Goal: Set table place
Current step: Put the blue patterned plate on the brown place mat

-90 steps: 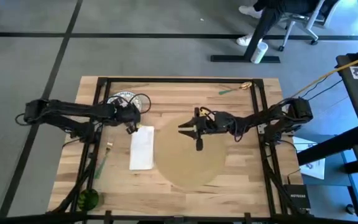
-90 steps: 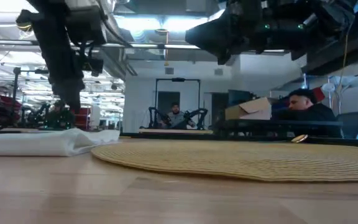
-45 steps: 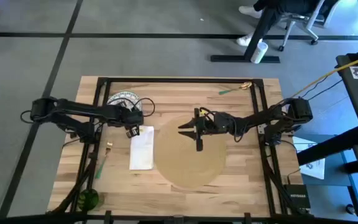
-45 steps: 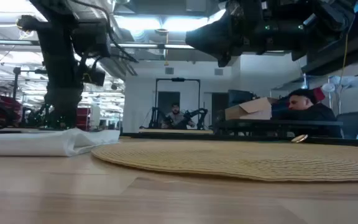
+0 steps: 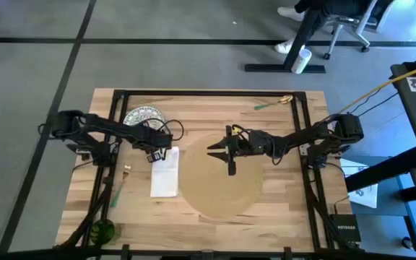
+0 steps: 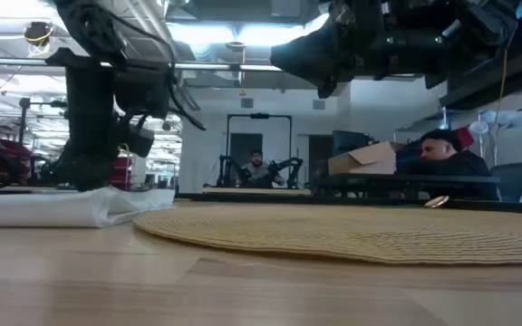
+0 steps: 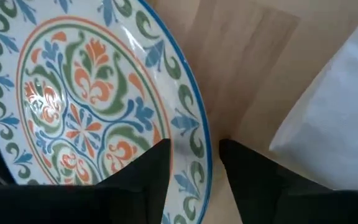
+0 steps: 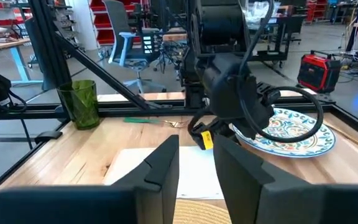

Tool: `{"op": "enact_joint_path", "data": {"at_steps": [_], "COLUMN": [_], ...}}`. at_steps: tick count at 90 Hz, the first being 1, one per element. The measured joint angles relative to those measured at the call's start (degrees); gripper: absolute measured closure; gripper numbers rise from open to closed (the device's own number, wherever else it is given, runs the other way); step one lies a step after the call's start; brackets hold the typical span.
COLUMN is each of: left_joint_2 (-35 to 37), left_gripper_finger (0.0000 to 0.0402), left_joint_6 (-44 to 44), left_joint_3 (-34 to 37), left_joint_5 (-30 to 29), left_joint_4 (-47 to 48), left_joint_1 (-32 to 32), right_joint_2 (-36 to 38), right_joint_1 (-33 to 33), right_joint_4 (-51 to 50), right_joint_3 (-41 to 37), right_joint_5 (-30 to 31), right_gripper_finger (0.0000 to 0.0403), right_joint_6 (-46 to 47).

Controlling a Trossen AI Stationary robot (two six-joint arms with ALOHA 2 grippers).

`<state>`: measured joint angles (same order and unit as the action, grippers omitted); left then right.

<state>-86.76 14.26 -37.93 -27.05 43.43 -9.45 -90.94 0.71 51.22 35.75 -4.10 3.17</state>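
Note:
The round tan placemat (image 5: 219,180) lies flat on the wooden table (image 5: 280,198), with a white napkin (image 5: 165,172) to its left. At the far left of the table lies a patterned plate (image 5: 141,115). My left gripper (image 7: 194,146) is open at the plate's near-right rim, pointing down. One finger (image 7: 148,177) is over the plate's inside and the other (image 7: 247,177) is over the wood outside it. My right gripper (image 5: 226,152) hovers open above the placemat's far part, holding nothing. My left gripper straddles the plate's rim (image 7: 199,158) from above, one finger inside the rim and one outside. I cannot tell whether either finger touches the plate. The plate lies flat on the table.
A gold fork (image 5: 125,173) lies left of the napkin, and a green glass (image 5: 103,231) stands at the near left corner. A green-handled utensil (image 5: 273,102) lies near the far right corner. A black frame edges the table.
My left gripper has gone down toward the plate's rim and a little toward the table's right edge, staying open. The plate, napkin and placemat have not moved. My right gripper has kept still.

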Motion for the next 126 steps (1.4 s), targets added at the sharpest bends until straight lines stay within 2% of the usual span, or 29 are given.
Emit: {"op": "enact_joint_path", "data": {"at_steps": [8, 18, 24, 48, 90, 116, 126], "left_joint_2": [-0.09, -0.14, -0.14, -0.36, -0.25, -0.25, -0.25], "left_gripper_finger": [0.0301, 0.0368, 0.0386, 0.0401, 0.04, 0.04, 0.04], "left_joint_6": [1.61, 2.1, 2.16, 4.2, 1.73, -0.17, -0.28], "left_joint_3": [0.02, 0.11, 0.17, -1.71, -12.37, -17.14, -18.36], "left_joint_5": [-0.29, -1.47, -2.47, -4.26, -6.48, -8.13, -8.95], "left_joint_4": [0.46, 0.98, 1.51, 3.85, 3.52, 3.47, 3.5], "left_joint_1": [0.02, 0.05, -0.04, 1.64, 1.97, 2.58, 3.77], "right_joint_2": [0.0, 0.0, 0.0, 0.0, 0.0, 0.0, 0.0], "right_joint_1": [0.0, 0.0, 0.0, 0.0, 0.0, 0.0, -0.43], "right_joint_4": [0.0, 0.0, 0.0, 0.02, 0.08, -0.41, -3.99], "right_joint_3": [0.0, 0.0, 0.0, 0.0, 0.0, 0.0, 0.0], "right_joint_5": [0.0, 0.0, 0.0, 0.0, 0.17, 9.45, 17.18], "right_gripper_finger": [0.0315, 0.0315, 0.0315, 0.0315, 0.0315, 0.0315, 0.0315], "right_joint_6": [0.0, -0.01, -0.01, -0.05, -0.08, -0.12, 0.13]}}
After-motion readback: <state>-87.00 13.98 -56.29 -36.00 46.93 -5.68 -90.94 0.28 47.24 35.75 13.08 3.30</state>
